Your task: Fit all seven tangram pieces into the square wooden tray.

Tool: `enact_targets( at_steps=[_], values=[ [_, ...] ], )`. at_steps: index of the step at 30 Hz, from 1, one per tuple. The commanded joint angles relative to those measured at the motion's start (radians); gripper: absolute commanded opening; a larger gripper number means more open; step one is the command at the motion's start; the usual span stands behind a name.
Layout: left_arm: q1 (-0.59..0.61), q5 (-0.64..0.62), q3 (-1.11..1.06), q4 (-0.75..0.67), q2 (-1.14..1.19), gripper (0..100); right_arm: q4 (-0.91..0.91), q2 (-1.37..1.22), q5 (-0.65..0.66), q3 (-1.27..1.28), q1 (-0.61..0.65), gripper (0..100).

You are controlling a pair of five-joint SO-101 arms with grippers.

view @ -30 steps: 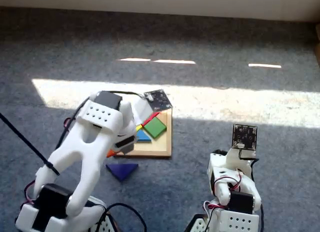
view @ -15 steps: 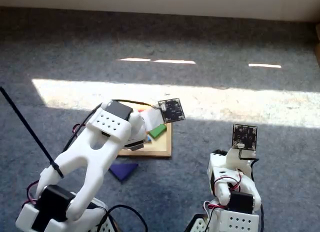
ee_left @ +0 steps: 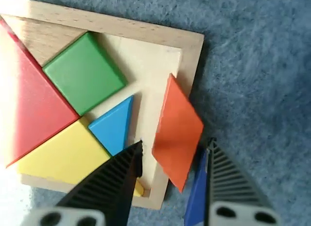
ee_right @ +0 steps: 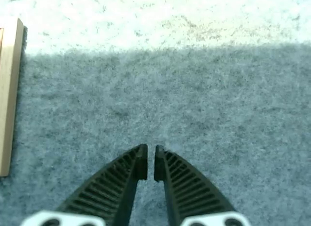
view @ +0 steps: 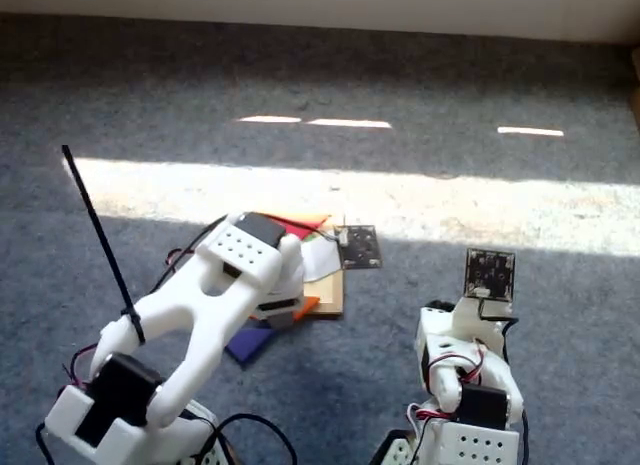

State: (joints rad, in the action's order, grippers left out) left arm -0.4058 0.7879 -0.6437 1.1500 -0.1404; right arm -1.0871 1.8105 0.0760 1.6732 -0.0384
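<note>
1. The step in hand looks like seating the orange parallelogram (ee_left: 177,133) in the wooden tray (ee_left: 192,51). It is not in yet: it lies across one side rim, part over the tray floor and part out over the carpet (ee_right: 218,90).
2. The left gripper (ee_left: 175,144) hangs over that piece with its jaws spread wide, one finger on the tray side and one on the carpet side. They straddle the piece and clamp nothing.
3. The parallelogram's long axis runs nearly along the rim it overlaps, slightly skewed. One sharp tip points to the tray corner nearest the gripper; the other points up the rim towards the far corner on that side.
4. Already flat inside are the red triangle (ee_left: 34,114), green square (ee_left: 85,73), light blue triangle (ee_left: 114,131) and yellow triangle (ee_left: 63,158). Bare floor remains along the rim beside the square and the light blue triangle.
5. The next move probably calls for shifting the orange piece inward off the rim, and perhaps turning it a little, so that it drops level into that strip.
6. A dark blue piece (ee_left: 196,201) still waits on the carpet just outside the same rim.
7. The right gripper (ee_right: 150,160) sits over bare carpet away from the tray, jaws drawn together with nothing between them
</note>
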Motion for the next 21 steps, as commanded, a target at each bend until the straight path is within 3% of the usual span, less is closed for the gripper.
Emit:
enact_targets(
  at_steps=[1, 16, 21],
  values=[
    [0.025, 0.008, 0.047, -0.008, 0.036, 22, 0.016, 0.008, -0.002, 0.14, -0.012, 4.1],
    [0.085, -0.032, 0.054, -0.02, -0.035, 21, 0.016, 0.008, -0.002, 0.14, -0.012, 4.1],
    [0.125, -0.037, 0.025, -0.086, -0.035, 21, 0.016, 0.008, -0.002, 0.14, -0.012, 4.1]
  ],
)
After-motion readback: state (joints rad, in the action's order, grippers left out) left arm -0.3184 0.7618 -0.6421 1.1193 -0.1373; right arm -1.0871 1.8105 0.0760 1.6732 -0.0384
